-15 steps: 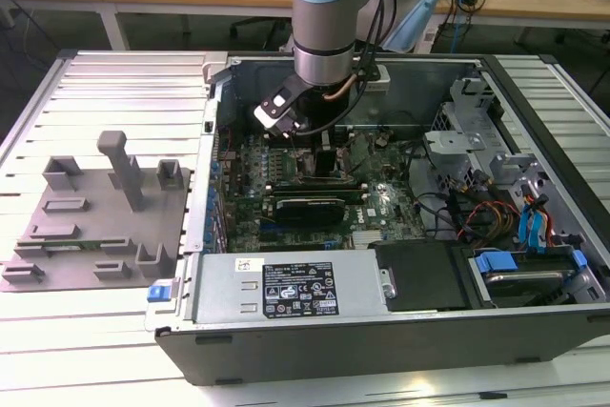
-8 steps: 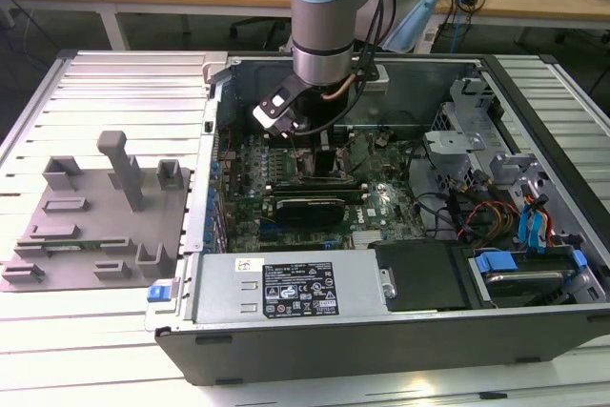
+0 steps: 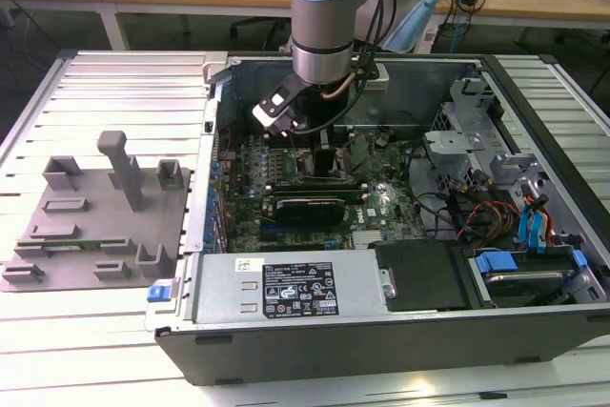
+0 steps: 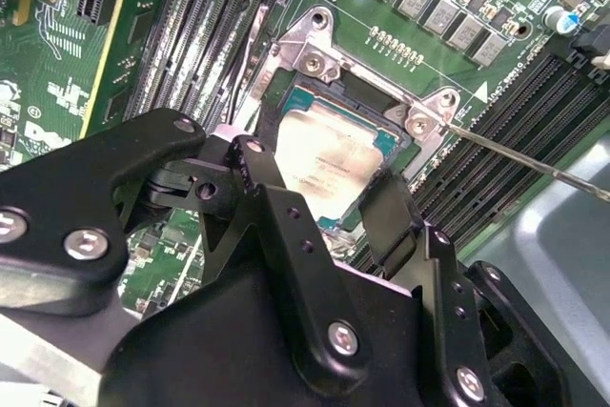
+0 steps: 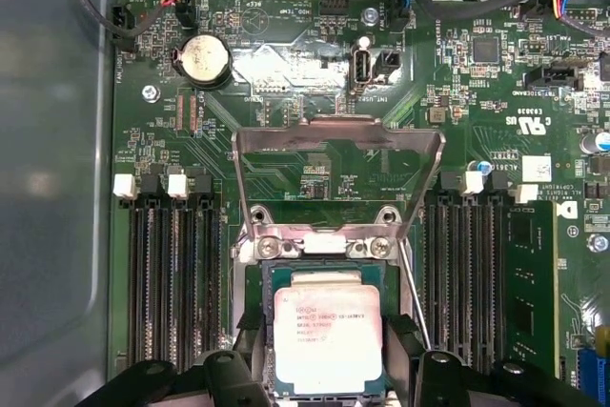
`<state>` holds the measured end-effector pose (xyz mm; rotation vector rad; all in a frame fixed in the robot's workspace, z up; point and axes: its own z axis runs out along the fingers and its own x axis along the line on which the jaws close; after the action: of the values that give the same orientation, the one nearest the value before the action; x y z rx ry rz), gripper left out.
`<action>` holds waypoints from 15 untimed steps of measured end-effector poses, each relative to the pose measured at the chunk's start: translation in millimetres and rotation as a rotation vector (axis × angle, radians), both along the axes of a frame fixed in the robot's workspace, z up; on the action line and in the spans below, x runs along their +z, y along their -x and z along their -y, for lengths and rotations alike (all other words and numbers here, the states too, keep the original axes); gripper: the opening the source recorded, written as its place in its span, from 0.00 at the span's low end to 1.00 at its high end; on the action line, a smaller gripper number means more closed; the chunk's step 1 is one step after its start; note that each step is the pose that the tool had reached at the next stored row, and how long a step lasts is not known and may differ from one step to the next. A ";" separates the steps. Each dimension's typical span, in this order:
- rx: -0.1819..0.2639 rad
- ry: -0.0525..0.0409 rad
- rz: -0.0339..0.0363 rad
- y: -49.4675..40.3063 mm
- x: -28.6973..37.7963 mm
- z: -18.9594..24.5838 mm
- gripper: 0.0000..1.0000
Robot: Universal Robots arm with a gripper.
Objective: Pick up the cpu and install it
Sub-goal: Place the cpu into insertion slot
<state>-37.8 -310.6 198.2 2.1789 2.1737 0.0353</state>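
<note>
Slatted white table (image 3: 124,73) is seen under an open case (image 3: 381,331), with a grey tray (image 3: 95,226) laid at the exterior view's left. An arm (image 3: 324,16) is reached down into the case, over the green motherboard (image 5: 286,64). In both wrist views the cpu (image 4: 329,154) (image 5: 329,331) is between the part-open jaws of the gripper (image 4: 326,188) (image 5: 329,355), one black finger (image 4: 262,178) set beside each of two opposite edges. It lies level within the socket (image 5: 319,245), whose load plate (image 5: 338,169) is swung open. Whether it is fully seated cannot be told.
</note>
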 end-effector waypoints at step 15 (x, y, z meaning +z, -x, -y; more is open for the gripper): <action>-0.003 -0.0047 0.0000 0.7 4.2 0.0 0.61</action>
<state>-38.6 -310.5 202.5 2.1849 2.1723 0.0403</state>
